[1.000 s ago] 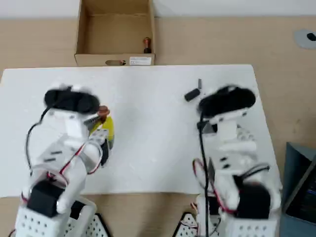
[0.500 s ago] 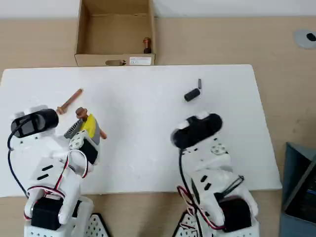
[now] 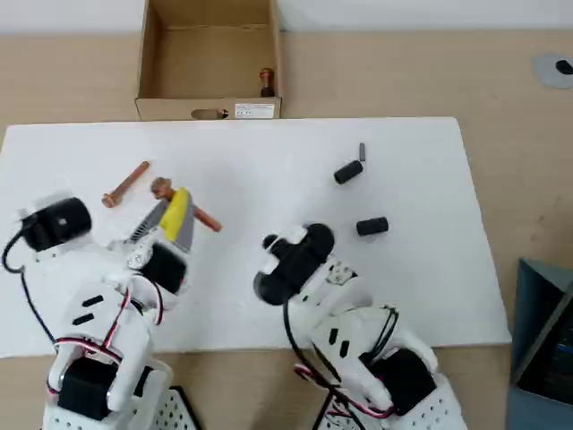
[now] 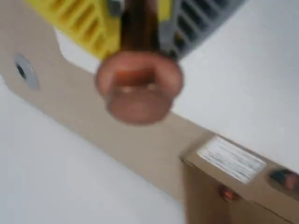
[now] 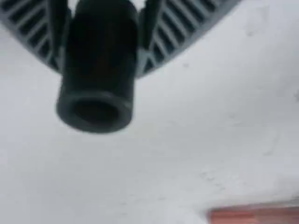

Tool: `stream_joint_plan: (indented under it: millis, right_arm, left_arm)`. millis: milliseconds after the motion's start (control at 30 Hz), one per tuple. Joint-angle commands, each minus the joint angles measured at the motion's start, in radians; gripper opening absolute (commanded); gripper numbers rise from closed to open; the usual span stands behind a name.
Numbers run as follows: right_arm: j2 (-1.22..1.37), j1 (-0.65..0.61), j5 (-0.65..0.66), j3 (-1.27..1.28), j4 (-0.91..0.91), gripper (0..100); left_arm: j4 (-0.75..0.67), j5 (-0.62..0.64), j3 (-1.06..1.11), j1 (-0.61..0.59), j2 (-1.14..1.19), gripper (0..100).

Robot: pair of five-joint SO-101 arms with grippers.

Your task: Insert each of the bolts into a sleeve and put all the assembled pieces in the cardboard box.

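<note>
Beyond the white foam mat [image 3: 269,152], the brown cardboard box [image 3: 170,109] already holds one assembled piece [image 3: 266,81]. Both arms lean low over the mat. The left yellow-and-grey pincer [image 4: 140,18] is closed on a copper-coloured bolt [image 4: 138,86]. The right pincer [image 5: 100,28] is clamped on a short black sleeve [image 5: 96,79]. I judge this is the joining step. Next, the bolt's shank must line up with the sleeve's bore.

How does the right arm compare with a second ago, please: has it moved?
Yes. In the high view the right arm has drawn back from the cardboard box toward the mat's near edge and sideways toward the left arm.
</note>
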Motion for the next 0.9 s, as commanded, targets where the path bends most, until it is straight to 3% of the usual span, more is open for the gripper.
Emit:
stream_joint_plan:
  millis: [0, 367, 867]
  right_arm:
    - [-0.104, -0.045, 0.000, 0.001, -0.028, 0.9]
    - [-0.104, -0.084, 0.069, 0.008, -0.041, 0.9]
    - [-0.105, -0.081, 0.069, 0.005, -0.054, 0.9]
  left_arm:
    - [-0.028, 0.003, -0.015, 0.063, -0.012, 0]
    - [-0.021, 0.003, -0.044, 0.143, -0.013, 0]
    - [-0.018, 0.000, -0.040, 0.201, -0.013, 0]
